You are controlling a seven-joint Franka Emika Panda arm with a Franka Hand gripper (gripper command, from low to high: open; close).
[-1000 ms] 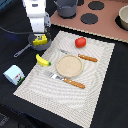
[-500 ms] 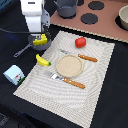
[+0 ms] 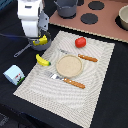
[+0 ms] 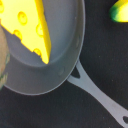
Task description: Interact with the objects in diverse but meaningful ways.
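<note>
My white gripper (image 3: 37,36) hangs over the grey long-handled frying pan (image 3: 36,46) at the exterior view's left. The yellow cheese wedge (image 3: 43,39) shows right beneath it, in the pan. In the wrist view the cheese wedge (image 4: 29,27) fills one side of the pan (image 4: 57,62), whose handle (image 4: 102,100) runs off across the black surface. One of my fingers shows at the wrist view's left edge. A yellow banana (image 3: 43,61) lies on the mat near the pan, and its tip (image 4: 120,10) shows in the wrist view. The red tomato-like ball (image 3: 80,42) and the white-blue carton (image 3: 14,75) sit apart.
A striped placemat (image 3: 95,85) holds a round tan plate (image 3: 68,65), an orange-handled knife (image 3: 88,58) and a fork (image 3: 70,81). Behind it a toy stove top (image 3: 92,17) carries a grey pot (image 3: 66,7), with a bowl (image 3: 123,17) at the far right.
</note>
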